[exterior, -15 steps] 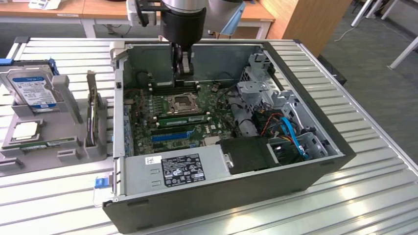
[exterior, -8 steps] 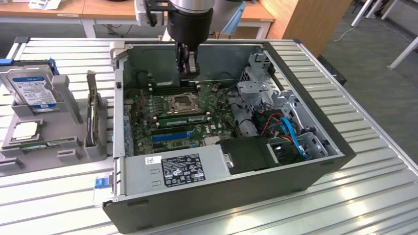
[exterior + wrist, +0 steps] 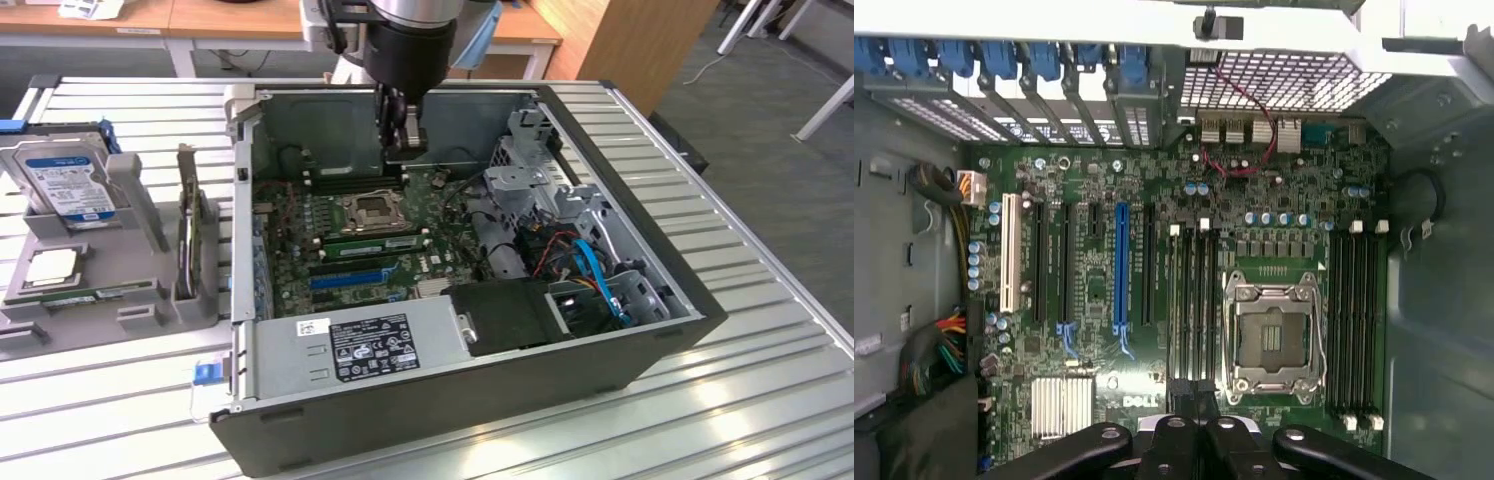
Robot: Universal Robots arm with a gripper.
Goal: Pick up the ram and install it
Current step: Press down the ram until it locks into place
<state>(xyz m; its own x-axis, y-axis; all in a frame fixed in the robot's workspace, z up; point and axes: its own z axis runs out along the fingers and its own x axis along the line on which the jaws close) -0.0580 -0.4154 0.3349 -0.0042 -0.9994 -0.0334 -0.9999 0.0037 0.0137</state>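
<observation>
Ram (image 3: 350,248) sits in a slot beside the processor socket (image 3: 371,212), while my tool (image 3: 402,128) hangs above the motherboard (image 3: 441,255) inside the case (image 3: 467,400), jaws fully closed and gripping nothing. I judge an unlatched end the risk: uneven pressing could leave the stick tilted in its slot.

One camera stands off the arm, high, looking down at an angle over the table (image 3: 747,400) and into the open case (image 3: 627,360). The other rides the wrist, close above, facing straight down onto the motherboard (image 3: 1094,290). Both take in that board and its socket (image 3: 374,212).
</observation>
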